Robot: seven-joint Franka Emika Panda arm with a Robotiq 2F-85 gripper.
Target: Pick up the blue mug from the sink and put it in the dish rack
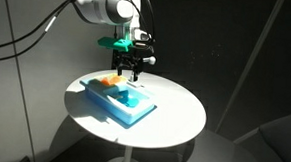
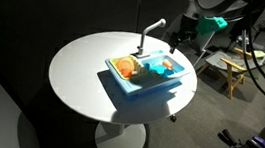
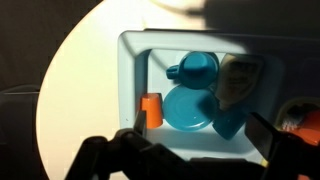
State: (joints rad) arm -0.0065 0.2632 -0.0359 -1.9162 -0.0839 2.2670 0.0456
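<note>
The light blue tray unit lies on a round white table in both exterior views. Its sink point(image 3: 135, 60) fills the wrist view and holds a blue mug point(image 3: 197, 67) with a small handle, upright at the far side. A round blue plate point(image 3: 185, 108), a small orange cup point(image 3: 151, 110) and a second darker blue cup point(image 3: 229, 121) lie near it. The yellow dish rack point(image 2: 125, 67) is at one end of the unit point(image 1: 110, 81). My gripper point(image 3: 195, 135) is open and empty, hovering above the sink point(image 1: 131, 62), its fingers on either side of the plate.
A curved grey-white faucet point(image 2: 154, 26) rises at the sink's far edge. A beige item point(image 3: 240, 78) lies in the basin beside the mug. The white table point(image 1: 174, 118) has bare surface around the tray. A chair point(image 2: 232, 70) stands on the floor beyond the table.
</note>
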